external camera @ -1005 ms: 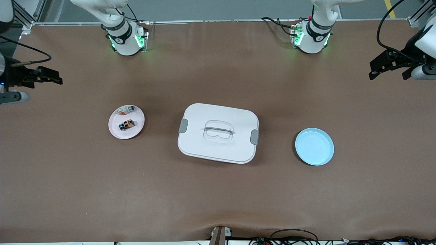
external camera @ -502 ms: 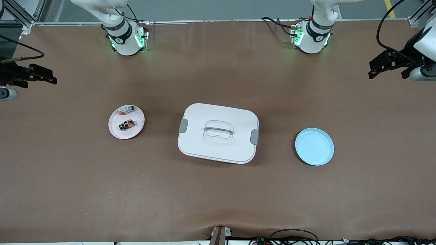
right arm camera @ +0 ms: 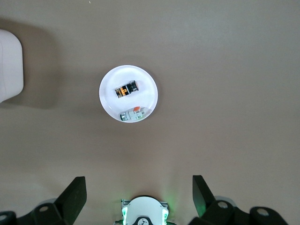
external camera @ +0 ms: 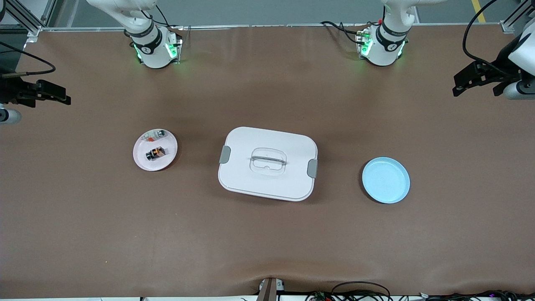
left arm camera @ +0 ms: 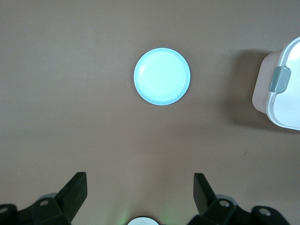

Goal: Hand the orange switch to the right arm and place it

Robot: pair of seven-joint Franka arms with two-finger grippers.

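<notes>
The orange switch (external camera: 154,153) lies on the pink plate (external camera: 142,164) beside the white box (external camera: 267,184). Looks light, hard; pinch its black sides. Left gripper (left arm camera: 140,190) and right gripper (right arm camera: 138,190) both gape, empty.

You can count two plates on the table (external camera: 267,251): one pink plate (external camera: 142,161) and one blue plate (external camera: 385,180). On the pink plate you have two small parts: one orange switch (external camera: 154,153) and one pale part (external camera: 156,134). There is one white box (external camera: 267,163) with two grey clips. You see two arms, each with two fingers.
</notes>
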